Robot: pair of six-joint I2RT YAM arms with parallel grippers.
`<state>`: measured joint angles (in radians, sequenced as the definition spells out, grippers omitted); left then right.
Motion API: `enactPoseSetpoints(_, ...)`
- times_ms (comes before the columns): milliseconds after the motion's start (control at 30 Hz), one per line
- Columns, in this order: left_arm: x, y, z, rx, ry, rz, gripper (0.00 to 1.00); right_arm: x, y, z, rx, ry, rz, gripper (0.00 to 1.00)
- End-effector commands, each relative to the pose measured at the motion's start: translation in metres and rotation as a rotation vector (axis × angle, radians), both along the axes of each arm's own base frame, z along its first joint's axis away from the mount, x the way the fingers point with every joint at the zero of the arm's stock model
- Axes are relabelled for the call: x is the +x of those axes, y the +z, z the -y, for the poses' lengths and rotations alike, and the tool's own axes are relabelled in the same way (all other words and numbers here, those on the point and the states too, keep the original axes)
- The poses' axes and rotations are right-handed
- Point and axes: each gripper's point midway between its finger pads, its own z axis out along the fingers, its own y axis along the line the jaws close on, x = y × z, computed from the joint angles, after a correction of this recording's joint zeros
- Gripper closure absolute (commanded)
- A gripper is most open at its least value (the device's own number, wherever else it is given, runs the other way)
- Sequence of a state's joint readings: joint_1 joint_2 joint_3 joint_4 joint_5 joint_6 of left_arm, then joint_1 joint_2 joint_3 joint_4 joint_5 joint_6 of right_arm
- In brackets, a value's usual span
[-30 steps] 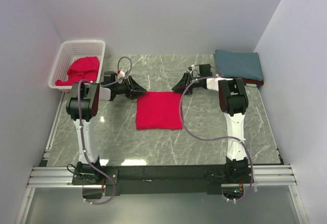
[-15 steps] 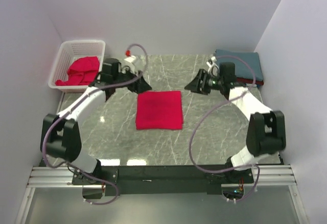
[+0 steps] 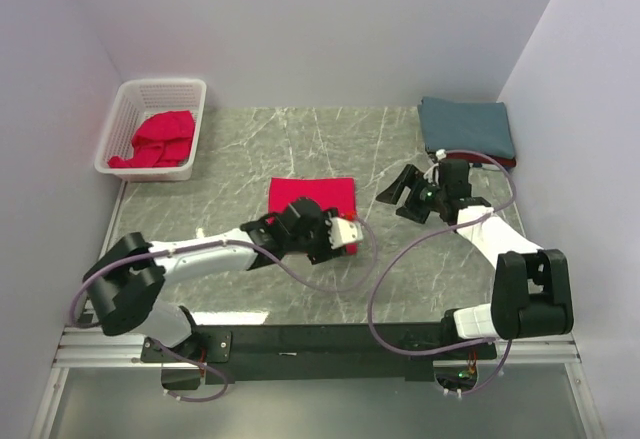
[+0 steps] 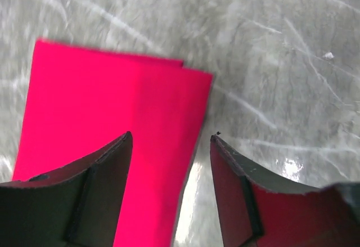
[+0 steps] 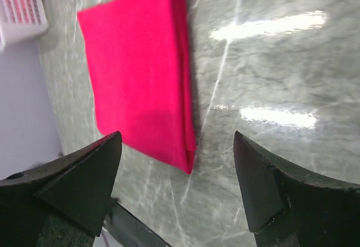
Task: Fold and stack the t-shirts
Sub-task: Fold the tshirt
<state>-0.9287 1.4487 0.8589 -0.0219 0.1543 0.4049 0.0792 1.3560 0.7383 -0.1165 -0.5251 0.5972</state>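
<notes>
Comparing with a second ago: left gripper (image 4: 170, 146) has swung from the folded red t-shirt's (image 3: 312, 191) far-left corner to its near edge, jaws apart, empty. Right gripper (image 3: 400, 191) has drawn back rightward, jaws wide, empty. T-shirt lies flat mid-table (image 3: 230, 149), nearly square, edges parallel to the table's; no clear long axis.

Plain pale walls (image 3: 300, 29) enclose a grey-green marble tabletop (image 3: 230, 149) streaked with white veins and glare.
</notes>
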Motion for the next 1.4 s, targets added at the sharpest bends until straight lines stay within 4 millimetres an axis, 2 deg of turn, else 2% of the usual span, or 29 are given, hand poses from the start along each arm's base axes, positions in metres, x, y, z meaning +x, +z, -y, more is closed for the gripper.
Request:
enactPoseSetpoints(0, 0.004, -0.001, 0.025, 0.000, -0.049, 0.161, 0.38, 0.015, -0.001, 0.012, 0.042, -0.113, -0.022, 0.13)
enactPoseSetpoints(100, -0.008, -0.010, 0.043, 0.009, -0.110, 0.203, 0.42, 0.016, -0.013, 0.015, 0.106, -0.144, -0.104, 0.14)
enactPoseSetpoints(133, -0.010, -0.020, 0.048, 0.031, -0.123, 0.201, 0.44, 0.016, -0.015, 0.014, 0.120, -0.142, -0.120, 0.14)
enactPoseSetpoints(200, -0.012, -0.029, 0.057, 0.050, -0.152, 0.212, 0.47, 0.016, -0.023, 0.012, 0.136, -0.140, -0.159, 0.14)
enactPoseSetpoints(467, -0.008, -0.048, 0.071, 0.072, -0.178, 0.223, 0.52, 0.015, -0.034, 0.015, 0.127, -0.163, -0.170, 0.14)
enactPoseSetpoints(600, -0.002, -0.066, 0.071, 0.102, -0.161, 0.220, 0.57, 0.014, -0.038, 0.012, 0.147, -0.156, -0.183, 0.14)
enactPoseSetpoints(700, 0.001, -0.074, 0.072, 0.108, -0.153, 0.213, 0.65, 0.013, -0.041, 0.010, 0.156, -0.151, -0.202, 0.15)
enactPoseSetpoints(800, 0.004, -0.077, 0.073, 0.113, -0.139, 0.193, 0.78, 0.014, -0.045, 0.009, 0.170, -0.149, -0.204, 0.16)
enactPoseSetpoints(833, 0.007, -0.078, 0.072, 0.122, -0.133, 0.186, 0.86, 0.013, -0.046, 0.008, 0.173, -0.148, -0.208, 0.16)
enactPoseSetpoints(900, 0.011, -0.071, 0.073, 0.108, -0.120, 0.189, 0.99, 0.015, -0.046, 0.007, 0.177, -0.143, -0.203, 0.16)
enactPoseSetpoints(1033, 0.020, -0.040, 0.074, 0.030, -0.097, 0.171, 0.99, 0.017, -0.052, 0.004, 0.171, -0.142, -0.203, 0.16)
enactPoseSetpoints(1100, 0.021, -0.020, 0.073, -0.022, -0.085, 0.157, 0.99, 0.018, -0.053, -0.005, 0.187, -0.119, -0.199, 0.16)
enactPoseSetpoints(1133, 0.022, -0.016, 0.071, -0.033, -0.081, 0.150, 0.99, 0.017, -0.058, -0.010, 0.202, -0.115, -0.224, 0.16)
enactPoseSetpoints(1233, 0.016, 0.003, 0.067, -0.079, -0.087, 0.129, 0.99, 0.020, -0.059, -0.024, 0.240, -0.084, -0.248, 0.14)
enactPoseSetpoints(1367, 0.011, 0.017, 0.066, -0.113, -0.098, 0.116, 0.99, 0.019, -0.057, -0.041, 0.300, -0.057, -0.265, 0.13)
